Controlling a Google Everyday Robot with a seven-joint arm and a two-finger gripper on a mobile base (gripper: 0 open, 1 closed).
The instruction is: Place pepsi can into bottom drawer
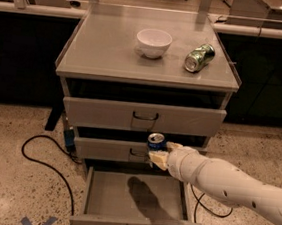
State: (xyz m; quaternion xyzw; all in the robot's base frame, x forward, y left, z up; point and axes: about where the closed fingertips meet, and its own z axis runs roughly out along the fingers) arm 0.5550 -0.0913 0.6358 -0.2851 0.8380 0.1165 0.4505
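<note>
The pepsi can, dark blue with a silver top, is held upright in my gripper, which is shut on it. The gripper sits in front of the middle drawer, above the back of the open bottom drawer. That drawer is pulled out, grey and bare inside, with my arm's shadow on its floor and a dark wire handle at its front. My white arm reaches in from the lower right.
A white bowl and a green and silver can lying on its side rest on the cabinet top. The top drawer and middle drawer are shut. A black cable lies on the floor at left.
</note>
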